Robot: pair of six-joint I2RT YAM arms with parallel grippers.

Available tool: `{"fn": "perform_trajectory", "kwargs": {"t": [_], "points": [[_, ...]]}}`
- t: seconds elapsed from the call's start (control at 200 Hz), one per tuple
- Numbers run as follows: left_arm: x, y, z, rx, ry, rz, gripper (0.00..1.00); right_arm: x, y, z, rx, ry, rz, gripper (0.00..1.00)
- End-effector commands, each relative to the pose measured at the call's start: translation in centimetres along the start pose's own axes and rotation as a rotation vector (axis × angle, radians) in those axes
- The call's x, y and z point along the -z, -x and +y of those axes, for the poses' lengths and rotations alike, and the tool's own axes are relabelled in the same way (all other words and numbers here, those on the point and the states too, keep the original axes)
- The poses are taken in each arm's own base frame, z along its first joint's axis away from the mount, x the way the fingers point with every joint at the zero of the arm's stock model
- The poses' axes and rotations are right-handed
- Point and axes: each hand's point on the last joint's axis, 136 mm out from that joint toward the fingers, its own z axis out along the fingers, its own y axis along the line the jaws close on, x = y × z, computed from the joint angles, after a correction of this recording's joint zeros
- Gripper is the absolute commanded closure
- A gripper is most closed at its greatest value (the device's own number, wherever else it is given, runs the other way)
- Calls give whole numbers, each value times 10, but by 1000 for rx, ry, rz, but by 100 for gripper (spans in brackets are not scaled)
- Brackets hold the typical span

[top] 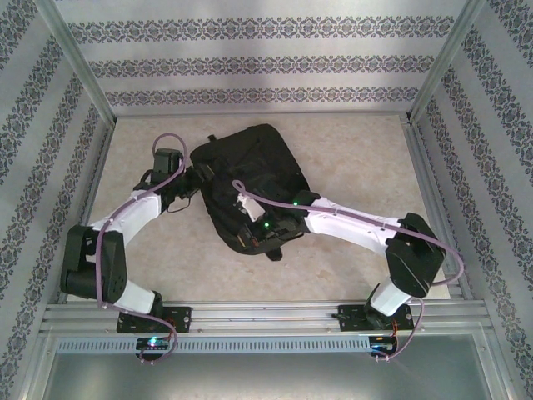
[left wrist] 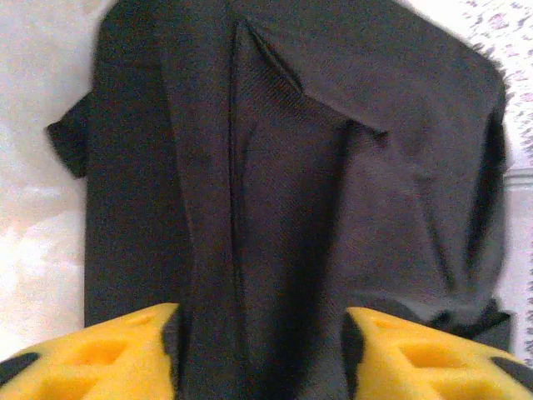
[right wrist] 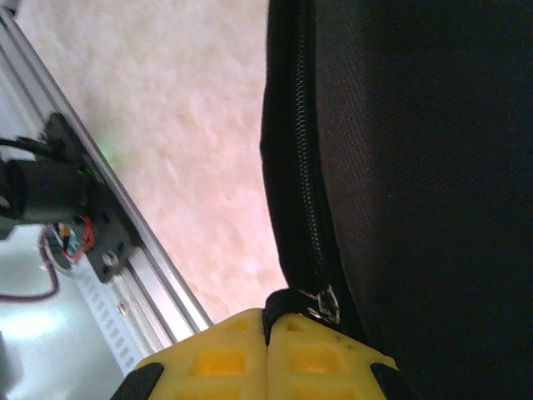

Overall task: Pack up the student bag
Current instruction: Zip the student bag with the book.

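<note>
The student bag [top: 250, 167] is a large black fabric backpack lying flat in the middle of the table. My left gripper [top: 193, 179] is at its left edge. In the left wrist view its yellow fingers [left wrist: 125, 350] stand apart, open, with a raised fold of the bag [left wrist: 291, 167] running between them, untouched by either pad. My right gripper [top: 250, 218] lies over the bag's near part. In the right wrist view the right gripper [right wrist: 268, 321] is shut on the black zip pull [right wrist: 287, 302], beside its metal ring, at the end of the zip line [right wrist: 308, 183] on the bag [right wrist: 416, 167].
The beige tabletop [top: 358, 150] is ringed by patterned walls and aluminium posts. A metal rail [top: 266, 312] runs along the near edge, also seen as the rail [right wrist: 150, 267] close to the bag's corner. Bare table lies right of the bag.
</note>
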Motion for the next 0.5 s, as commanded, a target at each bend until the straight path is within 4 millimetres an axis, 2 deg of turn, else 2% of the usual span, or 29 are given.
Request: {"fn": "perform_trajectory", "kwargs": {"t": [0.0, 0.215, 0.35, 0.495], "points": [[36, 13, -22, -49, -64, -85, 45, 1, 35, 26, 13, 86, -91, 100], [69, -40, -7, 22, -121, 6, 50, -14, 55, 26, -31, 133, -127, 100], [71, -65, 4, 68, -141, 55, 54, -19, 59, 27, -44, 151, -127, 100], [67, -78, 11, 84, -135, 79, 58, -21, 57, 25, -53, 152, -119, 100]]}}
